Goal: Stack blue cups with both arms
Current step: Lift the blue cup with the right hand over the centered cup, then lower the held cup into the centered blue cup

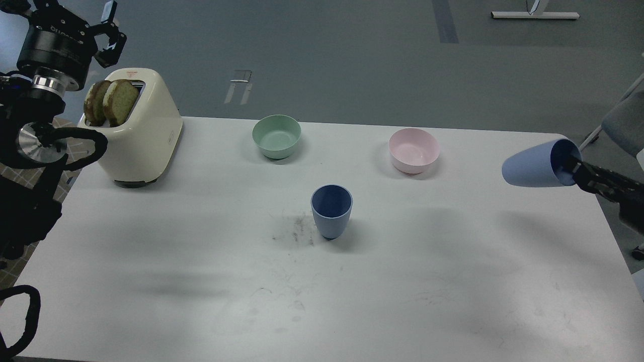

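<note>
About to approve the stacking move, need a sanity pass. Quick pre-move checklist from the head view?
1. Carried blue cup gripped by the right gripper: ok, one finger inside the rim, cup lifted off the table.
2. Carried cup's orientation: not ok, it lies roughly sideways with its base pointing left; needs turning base-down.
3. Target blue cup: ok, upright, mouth open, standing alone.
4. Path to the target: ok, the pink bowl and green bowl sit farther back.
5. Left gripper: ok, raised above the toaster, holding nothing, away from the cups.
6. Inside of the target cup empty: cannot tell fully, its bottom is in shadow.
</note>
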